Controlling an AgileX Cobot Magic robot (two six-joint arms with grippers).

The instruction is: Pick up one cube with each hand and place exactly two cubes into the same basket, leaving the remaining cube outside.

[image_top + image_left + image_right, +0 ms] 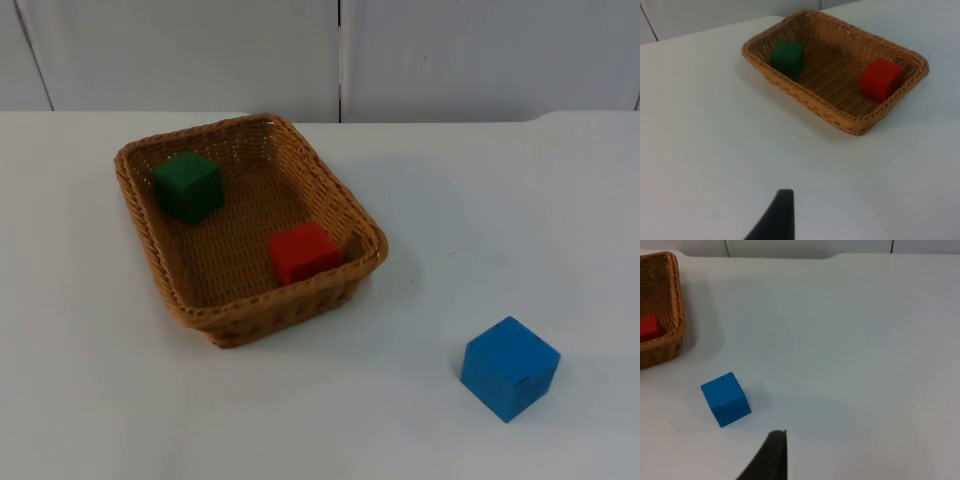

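Nearest the top camera, on the white bench [560, 200], the solid blue cube [510, 368] stands alone, well apart from the woven tan wicker basket [350, 215] and with bare surface on every side of it. From the right wrist view the blue cube [725, 399] lies near the right pincer [771, 456], just ahead of the black fingertip and toward the basket's side, turned so that a corner edge faces the camera; the right arm is plainly the nearer one to it, yet whether that pincer is released or clenched cannot be told. Farther off, the red cube [303, 252] rests on the basket floor, tucked against the near right wall, and beyond it the dark green cube [188, 186] sits in the far left corner, the two well apart. The basket's long axis runs diagonally, from near right to far left. The left pincer [774, 217] hangs over bare bench short of the basket [805, 97], its grip likewise impossible to read. With two cubes in one basket and the blue one outside, the task looks complete; any coming move probably needs only a clear retreat, which both arms have.
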